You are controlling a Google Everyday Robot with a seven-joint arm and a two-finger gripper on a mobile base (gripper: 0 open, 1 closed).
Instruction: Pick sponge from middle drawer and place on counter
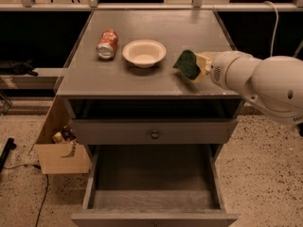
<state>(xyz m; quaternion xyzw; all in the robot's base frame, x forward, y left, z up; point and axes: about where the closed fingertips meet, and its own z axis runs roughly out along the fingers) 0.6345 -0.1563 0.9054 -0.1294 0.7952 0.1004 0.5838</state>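
Note:
The sponge (pixel 187 64), dark green face with a yellow layer, is tilted on edge just above the right side of the counter (pixel 142 84). My gripper (pixel 199 66) is shut on it from the right, its pale fingers (pixel 204 60) partly hidden by the big white arm (pixel 265 84). The middle drawer (pixel 151 174) stands pulled open below, its grey floor bare.
A pale bowl (pixel 144 52) sits mid-counter, left of the sponge. A crushed red soda can (pixel 107 44) lies further left. A closed drawer front with a round knob (pixel 155 134) is above the open drawer. A cardboard box (pixel 61 150) stands on the floor at the left.

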